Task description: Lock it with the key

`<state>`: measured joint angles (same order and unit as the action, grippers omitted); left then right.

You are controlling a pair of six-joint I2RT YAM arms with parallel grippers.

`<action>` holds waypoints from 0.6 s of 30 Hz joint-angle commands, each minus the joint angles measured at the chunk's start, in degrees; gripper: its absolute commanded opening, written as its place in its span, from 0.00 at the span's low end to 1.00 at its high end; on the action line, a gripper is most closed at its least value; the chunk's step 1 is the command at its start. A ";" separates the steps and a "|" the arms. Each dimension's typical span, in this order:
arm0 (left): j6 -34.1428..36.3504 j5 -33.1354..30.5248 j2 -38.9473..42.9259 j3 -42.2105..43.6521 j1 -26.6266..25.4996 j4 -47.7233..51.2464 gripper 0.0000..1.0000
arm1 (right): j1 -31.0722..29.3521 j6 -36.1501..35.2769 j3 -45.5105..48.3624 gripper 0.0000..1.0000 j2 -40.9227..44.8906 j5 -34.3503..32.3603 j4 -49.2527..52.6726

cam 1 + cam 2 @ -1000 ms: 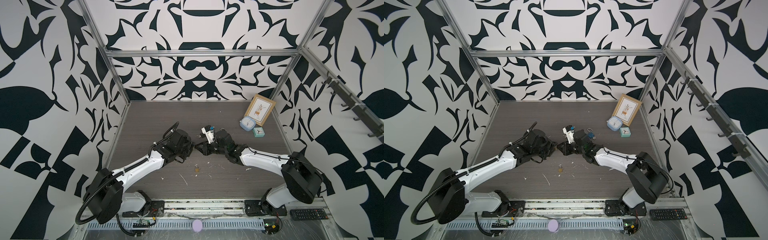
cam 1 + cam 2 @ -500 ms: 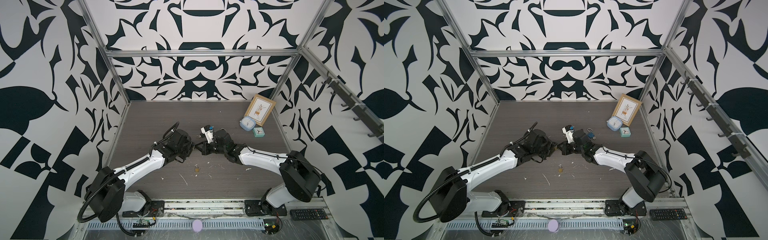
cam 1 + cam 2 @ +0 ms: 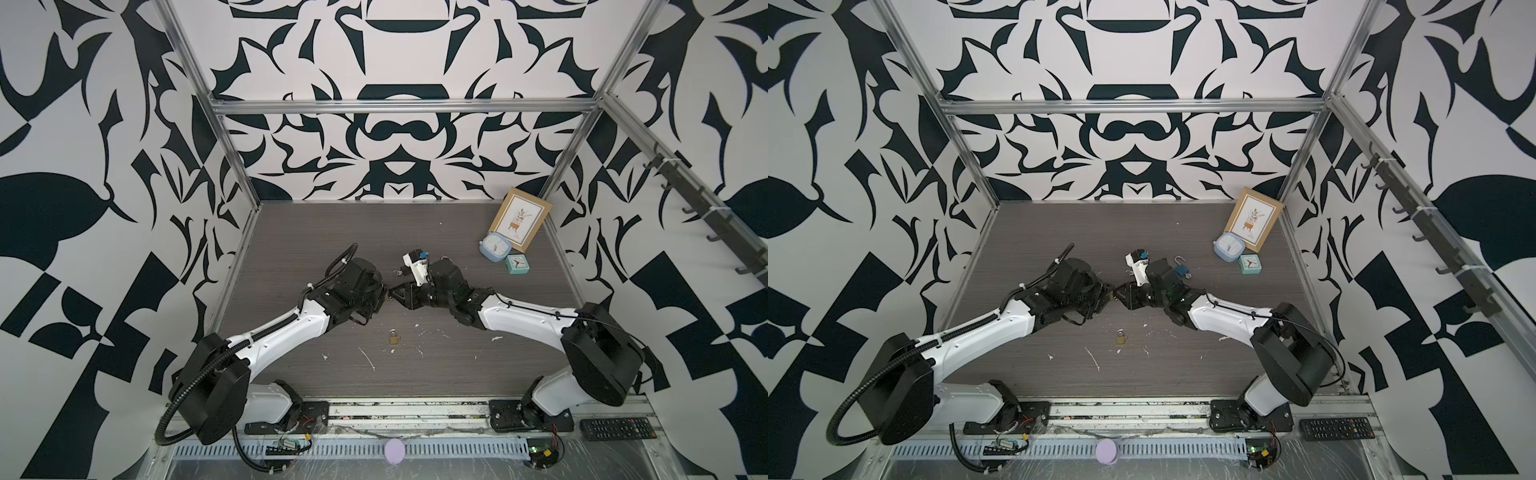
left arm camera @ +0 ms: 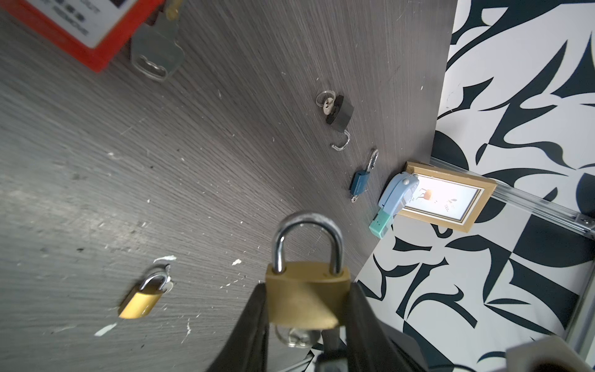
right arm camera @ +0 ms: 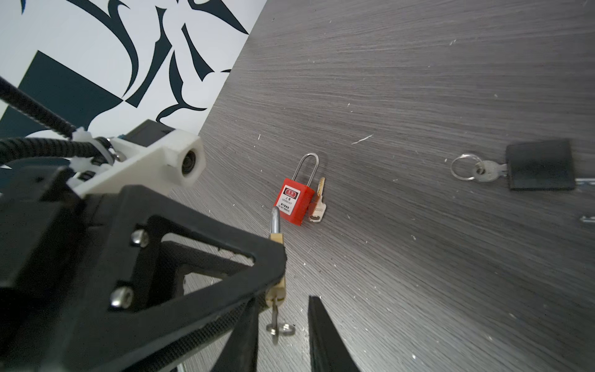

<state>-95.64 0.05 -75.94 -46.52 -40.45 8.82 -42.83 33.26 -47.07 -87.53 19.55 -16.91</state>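
Note:
My left gripper is shut on the body of a brass padlock, held off the table. Both legs of its steel shackle sit in the body. A key with a small ring sticks out of the padlock's underside. My right gripper is open, a finger on each side of the key, with gaps showing. In both top views the left gripper and the right gripper meet tip to tip over the table's middle.
A smaller brass padlock lies on the table in front of the grippers. Behind lie a red padlock with a key, a black padlock and a blue padlock. Two clocks and a picture frame stand back right.
The right gripper's jaws have come apart round the key. Both arms stay almost where they were, tips together.

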 commanded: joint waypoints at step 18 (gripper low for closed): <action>-0.25 0.46 0.70 -0.10 0.28 -0.12 0.00 | 0.26 2.34 -2.56 0.22 -2.39 3.94 -2.16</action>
<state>-95.61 0.25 -75.94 -46.52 -40.45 8.97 -42.74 34.94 -47.44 -90.30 22.59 -17.41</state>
